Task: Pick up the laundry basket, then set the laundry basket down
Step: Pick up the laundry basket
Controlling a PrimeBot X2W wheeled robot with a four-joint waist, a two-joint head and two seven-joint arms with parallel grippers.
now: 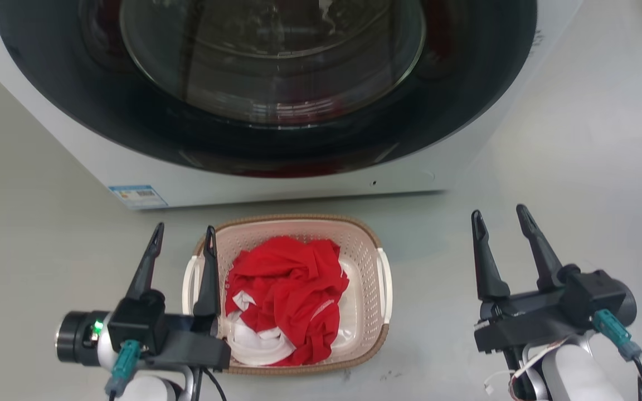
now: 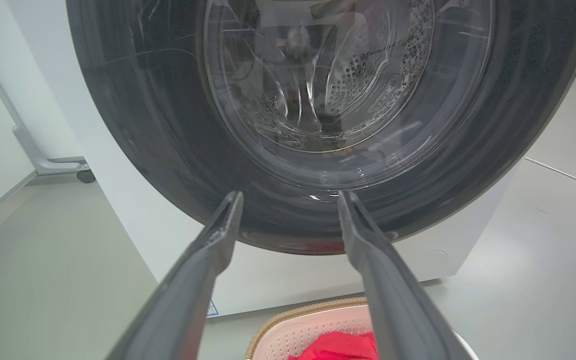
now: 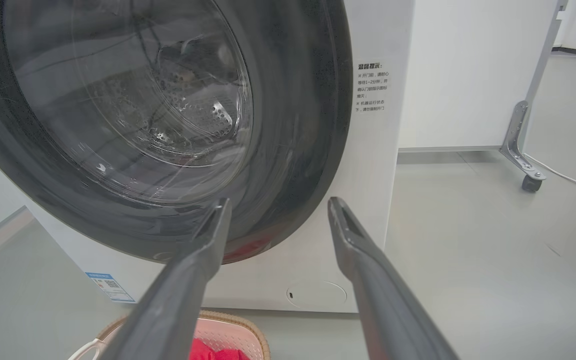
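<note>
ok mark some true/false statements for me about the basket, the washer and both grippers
1. The laundry basket stands on the floor in front of the washer. True.
2. The laundry basket is empty. False: red and white clothes lie in it.
3. The right gripper is open and holds nothing. True.
4. The left gripper is shut on the basket's white handle. False: it is open, its fingers spread at the basket's left side.
5. The right gripper hangs over the basket. False: it is off to the basket's right, over bare floor.
</note>
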